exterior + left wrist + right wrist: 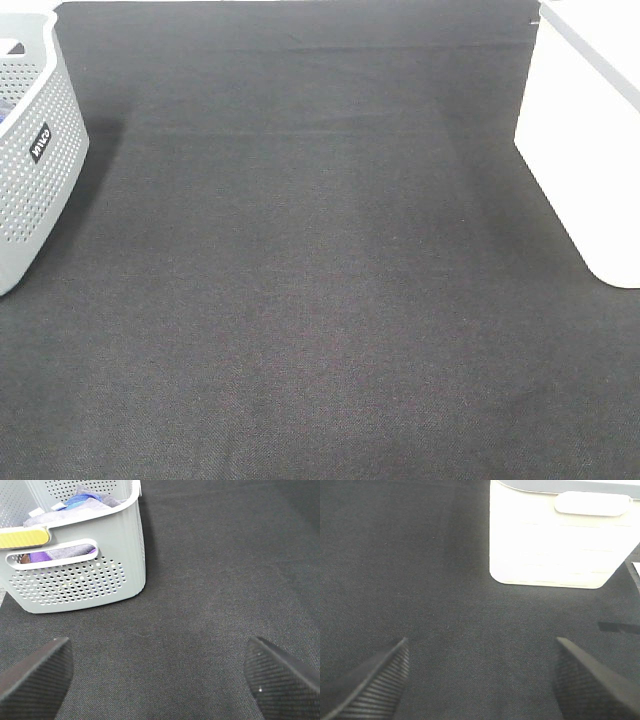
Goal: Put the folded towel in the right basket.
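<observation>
The right basket [590, 140] is white and stands at the right edge of the dark cloth table; it also shows in the right wrist view [555, 545], ahead of my right gripper [481, 647], which is open and empty above the cloth. My left gripper [156, 650] is open and empty, a short way from a grey perforated basket [75, 582]. That basket holds bunched purple, blue and grey cloths [82, 497]. No folded towel lies on the table in any view. Neither gripper shows in the exterior high view.
The grey basket [35, 170] stands at the left edge of the table. A yellow strip [22, 537] sits on its near rim. The dark cloth [320, 280] covers the table between the two baskets.
</observation>
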Controlling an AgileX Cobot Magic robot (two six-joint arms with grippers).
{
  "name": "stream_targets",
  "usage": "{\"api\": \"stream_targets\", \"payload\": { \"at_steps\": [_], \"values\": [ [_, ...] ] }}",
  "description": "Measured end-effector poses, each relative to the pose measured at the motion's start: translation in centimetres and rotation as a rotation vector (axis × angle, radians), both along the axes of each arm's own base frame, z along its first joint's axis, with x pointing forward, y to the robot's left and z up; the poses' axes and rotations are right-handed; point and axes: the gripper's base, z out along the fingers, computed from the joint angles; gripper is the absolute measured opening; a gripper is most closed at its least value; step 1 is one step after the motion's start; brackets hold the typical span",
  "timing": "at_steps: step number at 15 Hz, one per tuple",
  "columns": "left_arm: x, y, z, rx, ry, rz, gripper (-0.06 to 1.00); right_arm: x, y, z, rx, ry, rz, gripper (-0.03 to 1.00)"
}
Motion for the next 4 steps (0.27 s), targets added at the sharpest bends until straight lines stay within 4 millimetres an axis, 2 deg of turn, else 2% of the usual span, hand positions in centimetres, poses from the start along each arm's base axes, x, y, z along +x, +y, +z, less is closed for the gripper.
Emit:
{"api": "stream_targets", "payload": {
  "at_steps": [4],
  "values": [
    [0.00,0.00,0.00,0.000,0.000,0.000,0.88,0.00,0.00,0.00,0.000,0.000,0.000,0.73]
  ]
}}
